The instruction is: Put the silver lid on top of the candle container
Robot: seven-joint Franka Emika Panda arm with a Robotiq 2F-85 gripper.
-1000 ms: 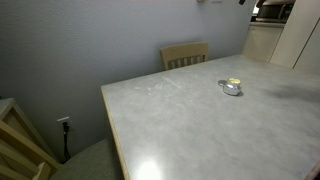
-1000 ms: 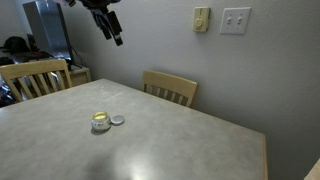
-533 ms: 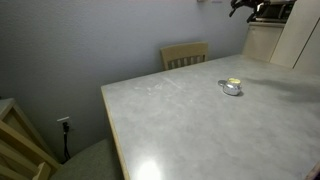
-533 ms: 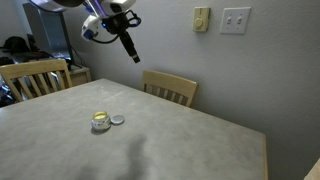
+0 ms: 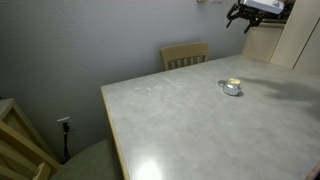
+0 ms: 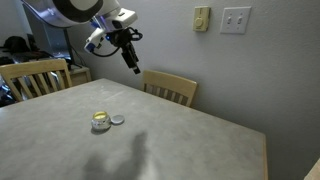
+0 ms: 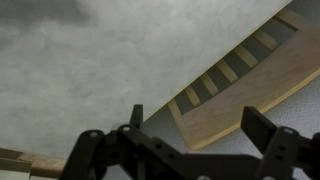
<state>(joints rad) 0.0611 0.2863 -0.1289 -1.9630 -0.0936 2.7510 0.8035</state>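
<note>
Lower the hand — empty, jaws wide apart, high above the desk — squarely over the silver lid just beside the candle container, pinching its rim gently.

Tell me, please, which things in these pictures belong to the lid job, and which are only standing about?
Belong to the job:
- silver lid, lying on the table
- candle container, close beside the lid
- pincer, open and empty, high above both

Only standing about:
- wooden chair behind the table
- second chair at the picture's edge
- switch plate on the wall
</note>
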